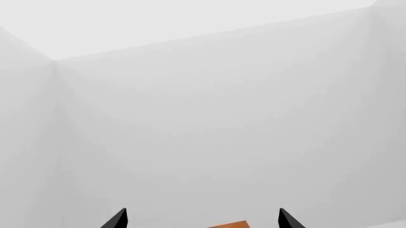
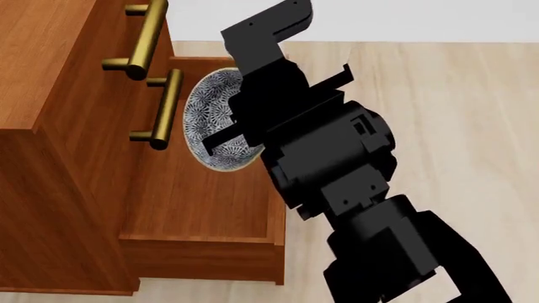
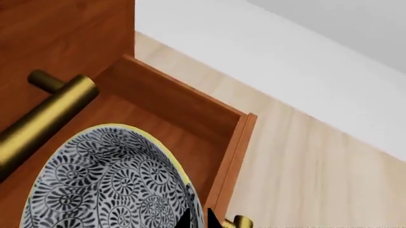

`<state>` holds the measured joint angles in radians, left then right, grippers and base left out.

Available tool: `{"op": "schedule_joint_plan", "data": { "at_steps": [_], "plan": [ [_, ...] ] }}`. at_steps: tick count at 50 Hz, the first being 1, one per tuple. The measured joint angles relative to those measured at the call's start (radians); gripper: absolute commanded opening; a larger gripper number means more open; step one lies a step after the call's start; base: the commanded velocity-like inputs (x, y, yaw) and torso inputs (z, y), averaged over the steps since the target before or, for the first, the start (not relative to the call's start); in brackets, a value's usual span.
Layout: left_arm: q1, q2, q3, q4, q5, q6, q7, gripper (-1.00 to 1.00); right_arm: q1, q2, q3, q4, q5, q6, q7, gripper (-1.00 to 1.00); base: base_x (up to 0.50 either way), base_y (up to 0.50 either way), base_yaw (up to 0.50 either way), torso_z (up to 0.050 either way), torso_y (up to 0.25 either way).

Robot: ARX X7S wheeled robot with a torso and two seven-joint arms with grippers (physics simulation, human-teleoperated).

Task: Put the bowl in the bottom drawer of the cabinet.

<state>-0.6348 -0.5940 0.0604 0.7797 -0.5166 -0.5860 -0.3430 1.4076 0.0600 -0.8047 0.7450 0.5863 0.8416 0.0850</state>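
Over the open bottom drawer (image 2: 202,208) of the reddish-brown cabinet (image 2: 50,158), the right gripper (image 2: 231,136) holds the patterned ceramic bowl (image 2: 211,117) tipped up on edge, its floral face turned toward the drawer fronts and its pale yellowish rim low. The step in hand looks like the placing stage: the drawer is pulled out, its floor bare, and the bowl hangs above it just beside the brass bar handle (image 2: 160,113) of the drawer front above, apparently close to touching. In the right wrist view the bowl (image 3: 108,180) fills the near field, with the drawer's far wall (image 3: 184,102) and its own handle end (image 3: 244,221) beyond it, and a dark fingertip sits against the rim at the frame's edge. The jaws appear clamped on the bowl's rim, one finger crossing its patterned face in the head view, though the contact itself is mostly hidden by the arm. The next move probably calls for lowering the bowl clear of the handle above, levelling it toward the drawer floor, then releasing. The left gripper (image 1: 201,219) points at blank wall, its two finger tips spread apart and holding nothing.
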Motion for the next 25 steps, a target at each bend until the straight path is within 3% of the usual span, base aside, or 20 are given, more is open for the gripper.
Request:
{"op": "schedule_joint_plan", "data": {
  "at_steps": [25],
  "plan": [
    [0.008, -0.006, -0.002, 0.000, -0.003, 0.007, -0.004, 1.00, -0.006, -0.025, -0.006, 0.070, 0.034, -0.028, -0.024, -1.00, 0.00, 0.00, 0.00, 0.000, 0.000]
  ]
}}
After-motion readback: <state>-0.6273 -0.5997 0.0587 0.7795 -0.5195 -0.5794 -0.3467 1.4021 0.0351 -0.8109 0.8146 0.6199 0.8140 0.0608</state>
